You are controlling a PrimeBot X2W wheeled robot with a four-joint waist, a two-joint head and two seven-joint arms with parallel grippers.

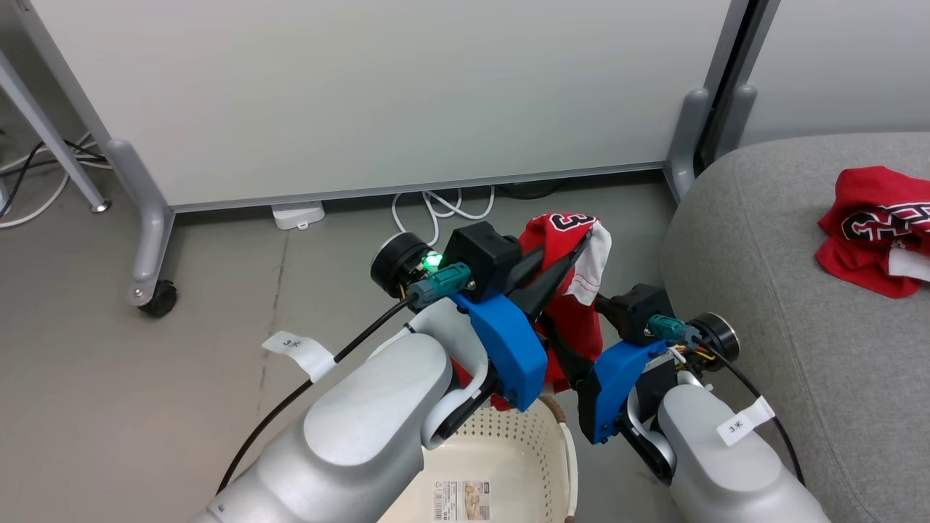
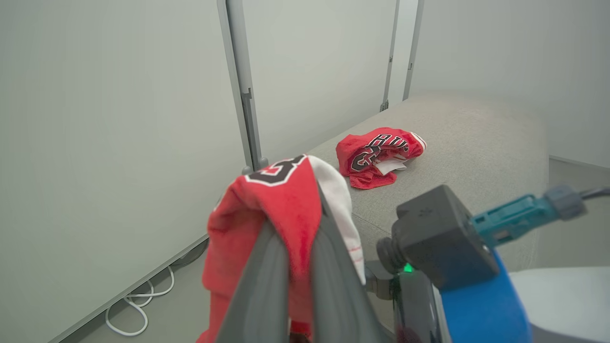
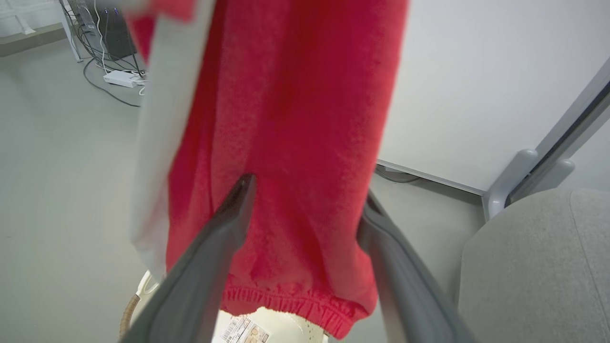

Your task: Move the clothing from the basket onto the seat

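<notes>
Between my left gripper's (image 1: 577, 250) (image 2: 295, 214) two long dark fingers: item 1, held garment (image 1: 574, 319) (image 2: 267, 209) (image 3: 295, 95). Small red basketball piece, white striped trim, dark white-outlined number. Jaws pinched tight on its upper fold, the rest hanging below my fingertips.

Below that gripper: item 2, basket (image 1: 508, 447) (image 3: 138, 295). Cream-white perforated plastic laundry tub, brown woven-look rim. The garment's hem hangs just above its opening.

Lower than my left gripper and to its right: item 3, right gripper (image 1: 570, 356) (image 3: 307, 188). Jaws spread wide, the hanging red cloth across the gap at the tips. Whether they touch it I cannot tell.

Well to the right of both grippers: item 4, seat (image 1: 785, 290) (image 2: 476, 138) (image 3: 533, 267). Large grey fabric-upholstered cushion, rounded edges. On it: item 5, second garment (image 1: 872, 225) (image 2: 376, 150), a crumpled red piece with dark lettering.

Step in hand, by my judgement: bringing my right gripper's jaws onto item 1, which is lifted out of the basket but not yet over the seat.

Next move calls for holding my left gripper still until my right one has the cloth, then parting the left jaws. My right gripper should close on the hanging cloth near the hem.
</notes>
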